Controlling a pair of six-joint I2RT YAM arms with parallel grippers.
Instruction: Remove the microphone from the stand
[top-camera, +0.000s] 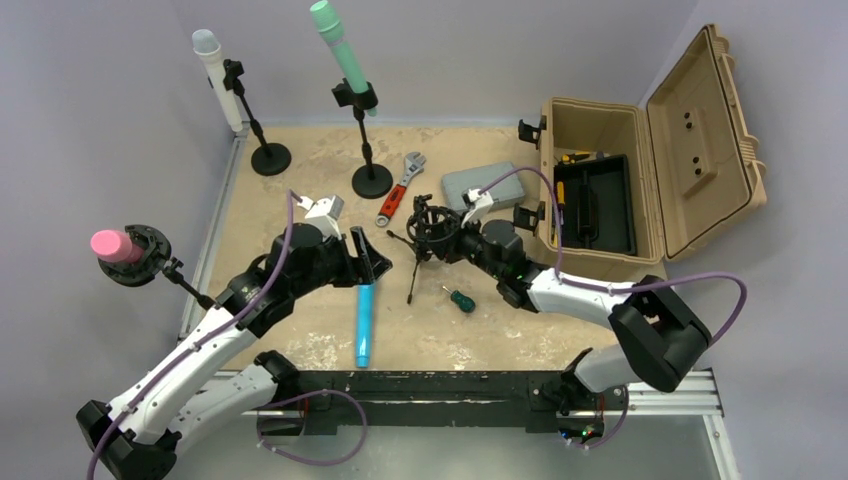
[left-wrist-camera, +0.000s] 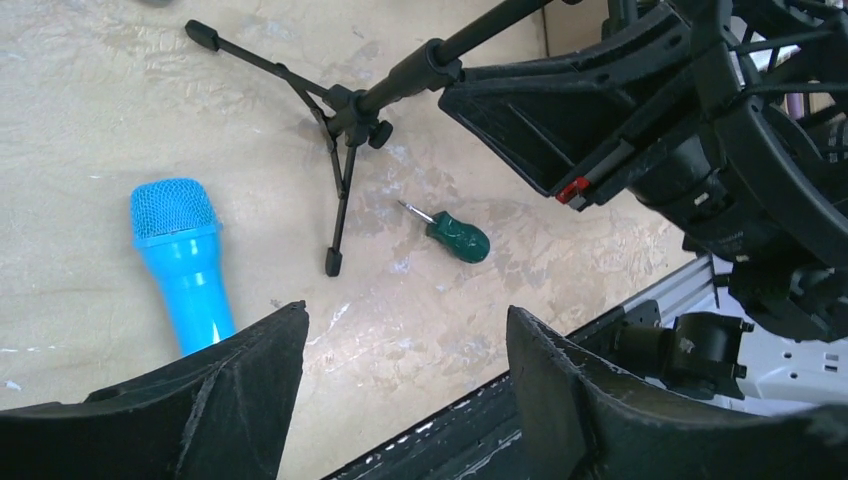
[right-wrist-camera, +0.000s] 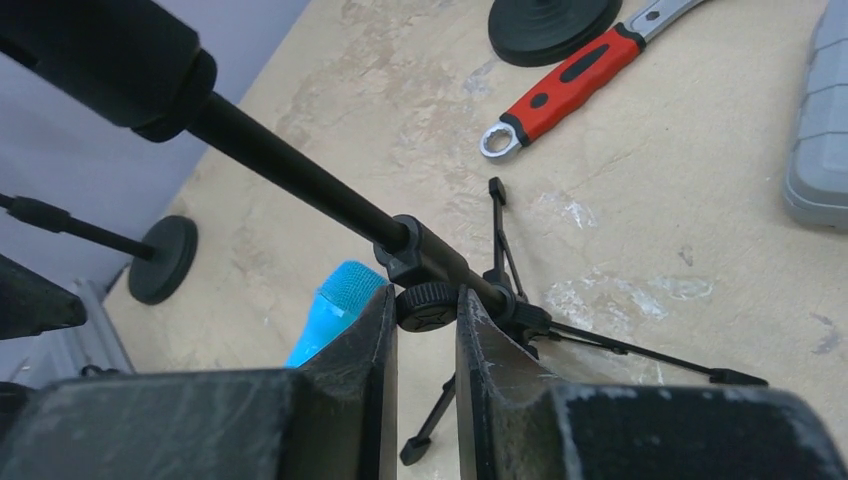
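The open tan case (top-camera: 705, 140) fills the right side of my overhead view. Its near wall hides part of the inside, but I can make out a black tray (top-camera: 597, 205) seated in it and some small yellow-handled bits at the back, too small for me to name. The sandy surface (top-camera: 300, 170) carries the tripod stand (top-camera: 415, 268) at centre frame. The black shock mount (top-camera: 432, 220) at the stand's top blocks my right hand from overhead. The right wrist view settles it: the right hand (right-wrist-camera: 424, 300) is pressed together on the small knob on the shaft's collar, above where the legs join, one finger on each side. The blue microphone (top-camera: 364, 322) lies flat on the surface at lower centre, just left of the stand and out of it, its upper end tucked under my left hand in the overhead view. In the left wrist view its grille shows at left and its body is cut off behind one finger. The left hand (left-wrist-camera: 405, 313) is spread wide and grips nothing; I cannot tell whether a finger touches the microphone. A small green screwdriver (top-camera: 461, 299) lies just right of the stand's legs.
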